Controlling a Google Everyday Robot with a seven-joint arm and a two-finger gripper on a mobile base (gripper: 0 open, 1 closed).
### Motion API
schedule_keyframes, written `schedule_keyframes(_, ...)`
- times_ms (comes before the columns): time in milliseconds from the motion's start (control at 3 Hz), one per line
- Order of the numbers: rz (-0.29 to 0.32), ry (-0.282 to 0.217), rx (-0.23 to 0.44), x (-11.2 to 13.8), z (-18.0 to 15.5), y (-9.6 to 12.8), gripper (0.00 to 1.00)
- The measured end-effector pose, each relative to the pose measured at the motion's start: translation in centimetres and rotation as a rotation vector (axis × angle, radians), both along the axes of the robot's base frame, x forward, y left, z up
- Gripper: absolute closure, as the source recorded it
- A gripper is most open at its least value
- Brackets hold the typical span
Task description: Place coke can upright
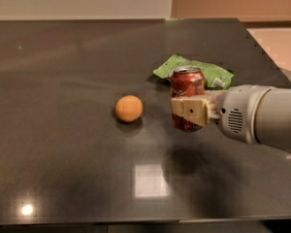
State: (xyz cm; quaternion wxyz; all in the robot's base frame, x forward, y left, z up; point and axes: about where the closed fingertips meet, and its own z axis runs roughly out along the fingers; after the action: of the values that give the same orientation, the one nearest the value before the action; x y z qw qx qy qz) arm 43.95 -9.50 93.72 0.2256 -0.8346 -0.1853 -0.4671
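Observation:
The coke can (186,85), dark red with a silver top rim, is held upright above the dark table, right of the middle. My gripper (190,111) comes in from the right and is shut on the can's lower half, its cream fingers (196,111) covering the front of it. The can's red lower end shows below the fingers, and it hangs clear of the table.
An orange ball (129,108) lies on the table left of the can. A green crinkled snack bag (203,71) lies just behind the can. The table's right edge runs near my arm (262,120).

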Motion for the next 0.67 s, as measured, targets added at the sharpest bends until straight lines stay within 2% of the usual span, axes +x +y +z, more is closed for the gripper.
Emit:
schedule_keyframes(333,0.047,-0.018,0.010,-0.07,-0.21,0.21,1.00)
schedule_keyframes(667,0.131,-0.031,0.075,-0.44,-0.94,0.52,1.00)
